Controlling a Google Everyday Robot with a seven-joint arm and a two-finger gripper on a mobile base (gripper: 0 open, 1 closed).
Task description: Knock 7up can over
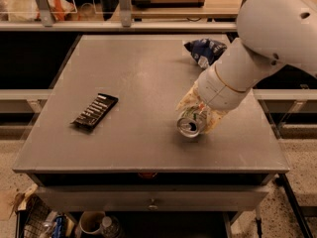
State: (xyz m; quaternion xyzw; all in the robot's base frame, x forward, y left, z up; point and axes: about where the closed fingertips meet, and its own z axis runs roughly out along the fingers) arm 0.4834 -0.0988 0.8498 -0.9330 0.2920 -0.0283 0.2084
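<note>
The 7up can (pixel 191 124) is on the grey table (pixel 138 83), right of centre near the front. It is tipped steeply, its silver pull-tab top facing the front left, and I cannot tell whether it rests flat on the table. My gripper (pixel 200 112) is right at the can, gripping it between its fingers, at the end of the big white arm (pixel 257 53) that reaches in from the upper right. The can's body is mostly hidden behind the gripper.
A dark blue chip bag (pixel 205 51) lies at the back right, next to the arm. A flat black bar with white marks (pixel 95 111) lies on the left side. Shelving stands behind the table, and a drawer front and floor clutter show below it.
</note>
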